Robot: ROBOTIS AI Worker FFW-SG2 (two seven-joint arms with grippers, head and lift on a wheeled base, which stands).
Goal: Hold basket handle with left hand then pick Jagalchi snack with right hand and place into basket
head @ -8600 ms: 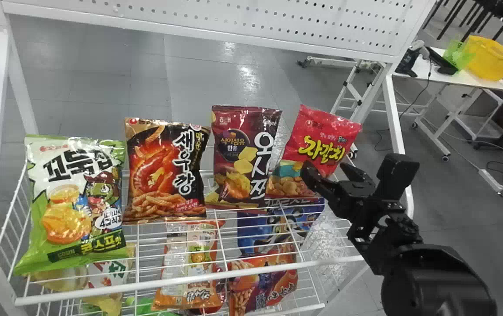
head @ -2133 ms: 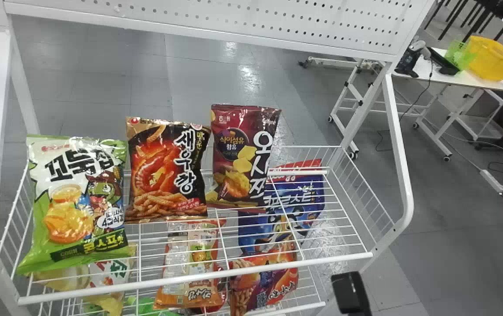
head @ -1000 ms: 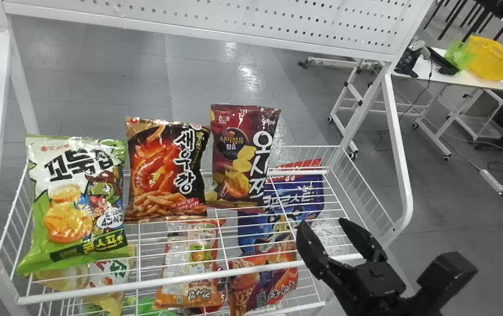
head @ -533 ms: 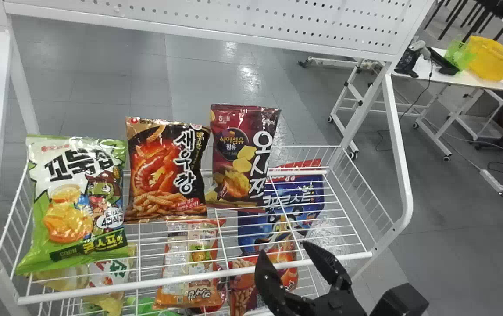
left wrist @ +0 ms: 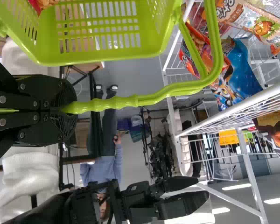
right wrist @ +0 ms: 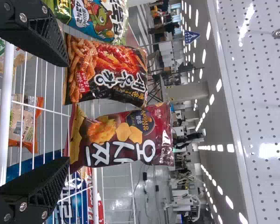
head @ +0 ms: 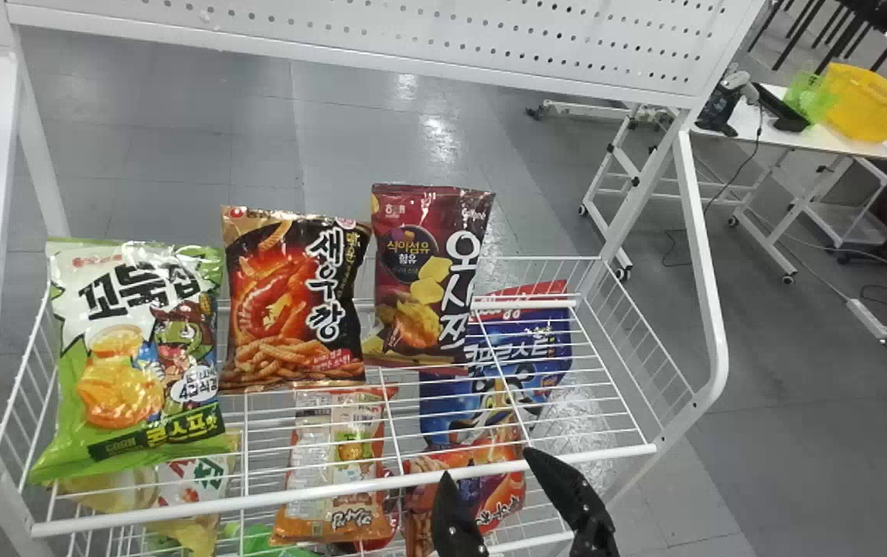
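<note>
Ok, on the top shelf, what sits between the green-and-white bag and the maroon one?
One black snack bag sits between the green-and-white bag and the maroon bag; the head and right wrist views both show it.

The basket handle (left wrist: 177, 88) looks glossy plastic, the wire shelf (head: 335, 490) smooth metal.

The right pincer (head: 488, 466) is at the head view's bottom edge, right of centre, its two black fingers spread apart and pointing forward, while the left pincer (left wrist: 69, 108) has its fingers closed.
</note>
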